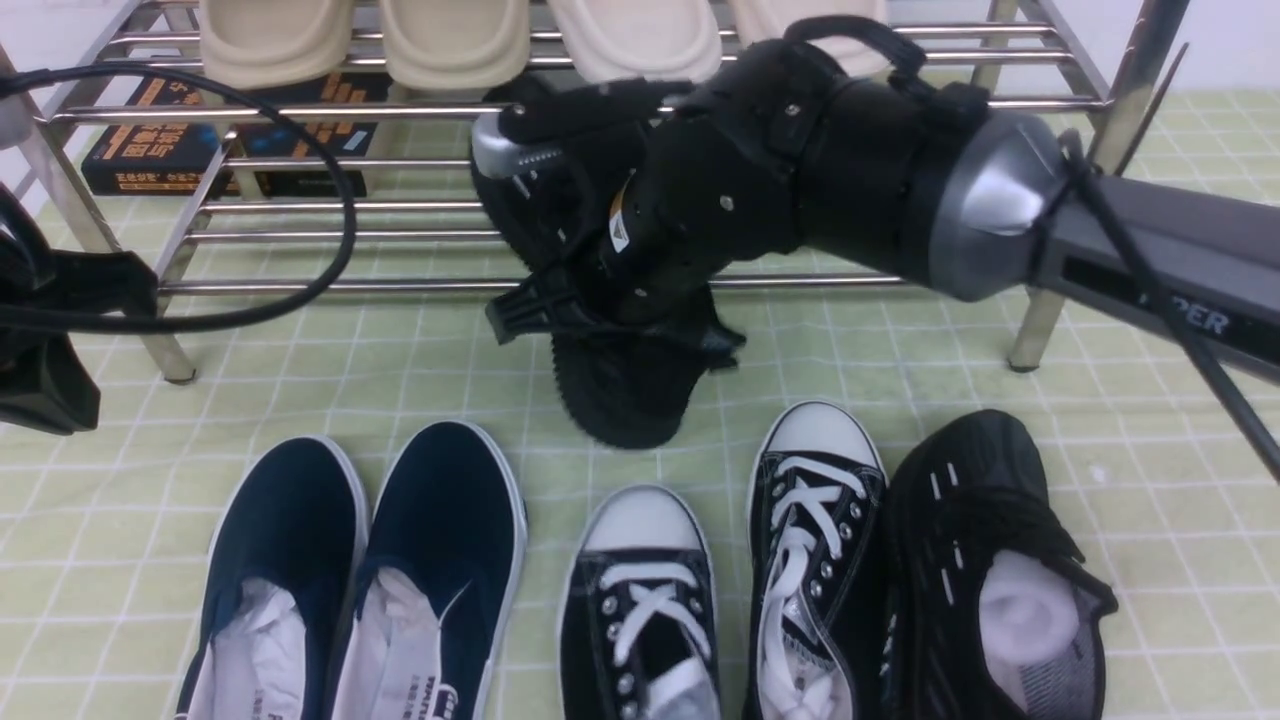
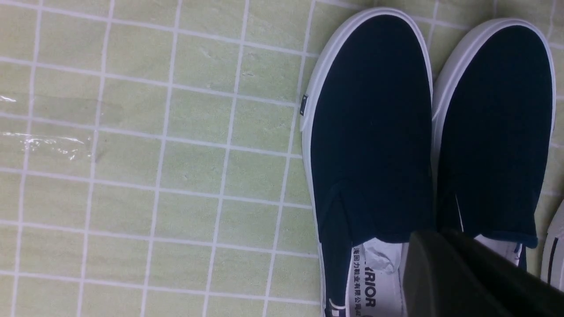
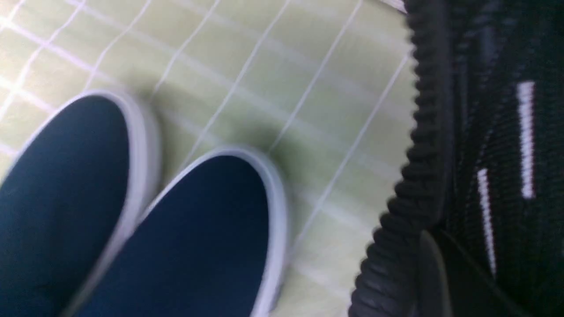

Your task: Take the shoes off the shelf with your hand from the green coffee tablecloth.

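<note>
**A:** What lies nearest the camera?

**B:** A pair of navy canvas slip-on shoes with white rubber edging [image 1: 440,540], side by side, toes pointing away. Crumpled white paper fills their openings, and one insole carries dark printed lettering.

**A:** And to their right?

**B:** Two black canvas lace-up sneakers with white toe caps and white laces. The left sneaker [image 1: 640,600] sits closer to the camera. The right sneaker [image 1: 810,530] sits just beside it, its toe farther away.

**A:** Anything farther back?

**B:** A row of beige moulded foam slippers [image 1: 455,35], the rightmost mostly hidden. Lower at the left lie flat black books with orange and blue print [image 1: 150,150].
</note>
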Controlling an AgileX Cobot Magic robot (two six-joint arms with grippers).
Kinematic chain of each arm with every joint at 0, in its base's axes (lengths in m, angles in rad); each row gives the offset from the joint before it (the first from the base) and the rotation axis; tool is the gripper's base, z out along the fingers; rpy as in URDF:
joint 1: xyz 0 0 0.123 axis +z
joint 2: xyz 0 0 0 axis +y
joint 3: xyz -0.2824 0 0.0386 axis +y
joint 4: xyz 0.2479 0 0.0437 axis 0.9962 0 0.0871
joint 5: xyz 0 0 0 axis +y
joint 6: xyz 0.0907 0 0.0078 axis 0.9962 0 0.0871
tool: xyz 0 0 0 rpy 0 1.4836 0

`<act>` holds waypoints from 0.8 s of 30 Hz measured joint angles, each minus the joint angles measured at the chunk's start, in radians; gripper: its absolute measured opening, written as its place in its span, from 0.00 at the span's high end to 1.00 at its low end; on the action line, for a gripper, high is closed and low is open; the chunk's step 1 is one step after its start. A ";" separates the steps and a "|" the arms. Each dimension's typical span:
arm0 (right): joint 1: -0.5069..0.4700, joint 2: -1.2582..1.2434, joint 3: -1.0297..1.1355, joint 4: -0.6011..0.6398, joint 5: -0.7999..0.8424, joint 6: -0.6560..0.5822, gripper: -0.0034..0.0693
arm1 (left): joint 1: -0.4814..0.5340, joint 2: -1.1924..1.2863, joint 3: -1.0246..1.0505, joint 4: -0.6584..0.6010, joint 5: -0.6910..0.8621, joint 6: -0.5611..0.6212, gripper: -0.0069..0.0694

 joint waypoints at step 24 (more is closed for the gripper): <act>0.001 -0.186 0.000 0.336 0.442 -0.230 0.94 | 0.000 0.000 0.000 0.006 -0.004 0.000 0.84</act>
